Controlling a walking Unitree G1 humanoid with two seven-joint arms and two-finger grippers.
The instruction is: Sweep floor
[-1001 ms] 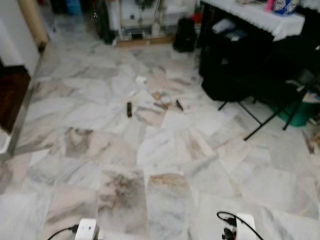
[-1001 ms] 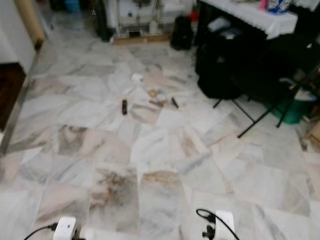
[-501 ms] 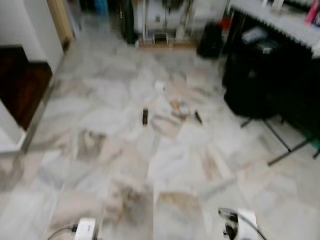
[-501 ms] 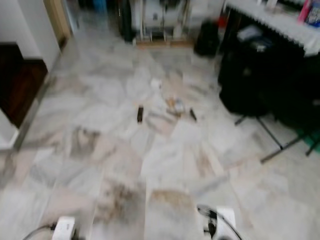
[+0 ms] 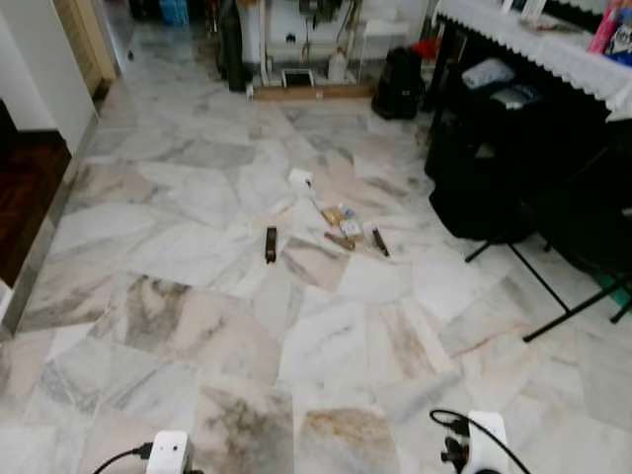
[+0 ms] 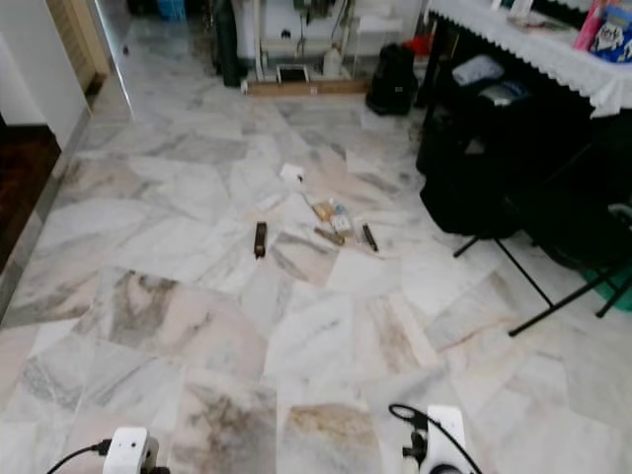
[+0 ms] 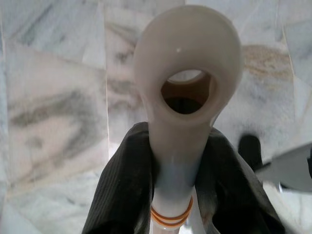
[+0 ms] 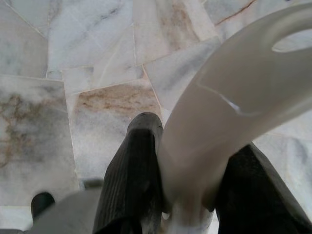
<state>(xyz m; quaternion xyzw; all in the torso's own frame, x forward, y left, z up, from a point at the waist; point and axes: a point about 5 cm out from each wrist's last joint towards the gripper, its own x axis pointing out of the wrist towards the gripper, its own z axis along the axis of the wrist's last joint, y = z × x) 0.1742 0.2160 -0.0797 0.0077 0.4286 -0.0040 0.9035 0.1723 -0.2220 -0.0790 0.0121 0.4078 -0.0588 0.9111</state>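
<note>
The left gripper (image 7: 178, 180) clamped a white handle (image 7: 187, 87), the right gripper (image 8: 187, 187) another (image 8: 234, 107); the view had swung and steadied, litter (image 5: 341, 229) lying ahead, unswept.

We see a glossy veined marble floor (image 5: 326, 346), a smooth cream plastic handle (image 7: 187, 97) between ribbed matt black fingers (image 7: 124, 190), and white lace-edged cloth (image 5: 553, 49) upper right.

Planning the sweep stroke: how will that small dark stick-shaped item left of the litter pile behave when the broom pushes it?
The dark stick-shaped item looks small, so probably light and easily pushed. It lies flat and elongated on the smooth marble floor, so it may slide, spin or roll sideways. Its material cannot be told.
</note>
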